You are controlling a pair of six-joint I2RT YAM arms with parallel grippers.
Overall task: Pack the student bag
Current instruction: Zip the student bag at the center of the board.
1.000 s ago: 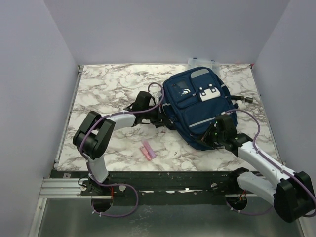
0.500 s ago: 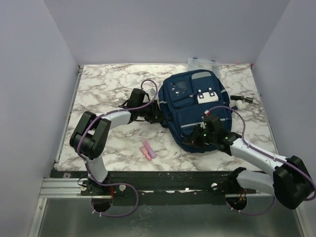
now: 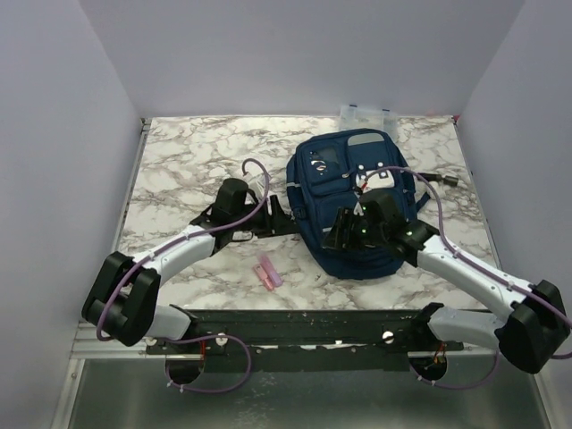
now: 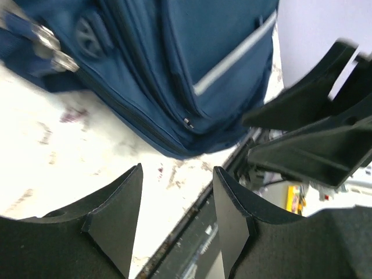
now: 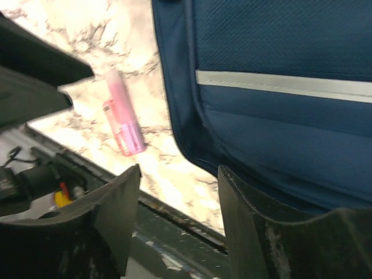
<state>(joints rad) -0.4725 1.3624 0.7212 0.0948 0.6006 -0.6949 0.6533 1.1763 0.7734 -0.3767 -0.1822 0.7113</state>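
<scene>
The student bag, a navy backpack with grey stripes, lies flat on the marble table, its front pockets facing up. My left gripper sits just off the bag's left edge, open and empty. In the left wrist view the left gripper has bare table between its fingers, with the bag ahead of them. My right gripper hovers over the bag's near left corner, open. From the right wrist, the right gripper frames the table's near edge, with the bag to the upper right.
A pink stick-shaped item lies near the table's front edge; it is the pink item in the right wrist view. A clear plastic box stands behind the bag. A small dark and white object lies to the bag's right. Grey walls enclose the table.
Both grippers went from shut at the bag's edges to open. The bag shifted left and straightened. The left arm drew back toward me and the right gripper moved left.
</scene>
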